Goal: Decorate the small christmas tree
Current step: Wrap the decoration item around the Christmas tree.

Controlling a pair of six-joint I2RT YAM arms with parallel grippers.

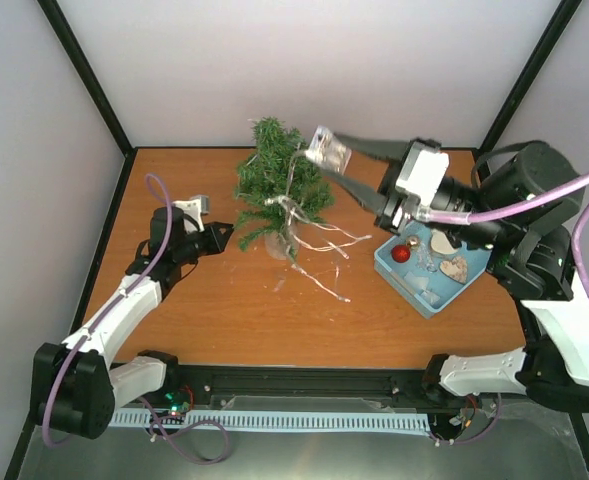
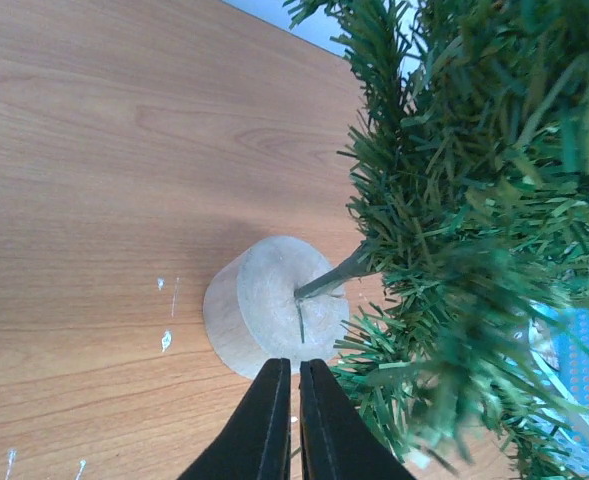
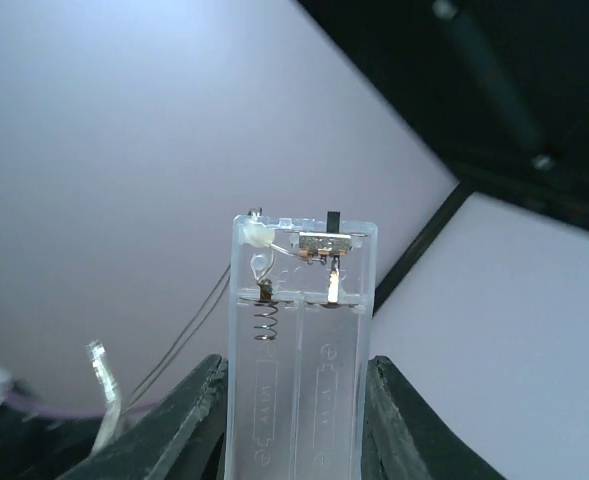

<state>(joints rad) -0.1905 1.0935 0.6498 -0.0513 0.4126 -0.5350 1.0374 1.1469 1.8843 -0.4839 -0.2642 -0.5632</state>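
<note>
Top external view first: the small christmas tree (image 1: 274, 185) stands on its pale base (image 1: 277, 245) in the back middle of the surface (image 1: 224, 310), with its long axis upright. The right end effector (image 1: 332, 154) is high at the tree's upper right side, just beside the top branches, and it grasps a clear battery box (image 1: 326, 150). From this box a thin light string (image 1: 319, 240) hangs down across the branches and dangles loose in the air, in front of the tree and toward the blue tray (image 1: 444, 297). The left end effector (image 1: 224, 235) is low, on the left side of the base. So we judge that the right arm is nearer to the crown and the left arm is nearer to the foot.

Left wrist view: the left end effector (image 2: 287, 378) is clenched, with nothing between its fingers (image 2: 266, 420). Their tips are just in front of the pale base (image 2: 269, 305); we cannot tell if they touch it. The trunk goes from the base up and to the right into the small christmas tree (image 2: 464, 250).

Right wrist view: the right end effector (image 3: 302, 400) is clamped on the battery box (image 3: 302, 330), which stands upright between the two fingers (image 3: 179, 425). The light string (image 3: 189, 325) leaves it toward the lower left. The tree is not visible here.
</note>
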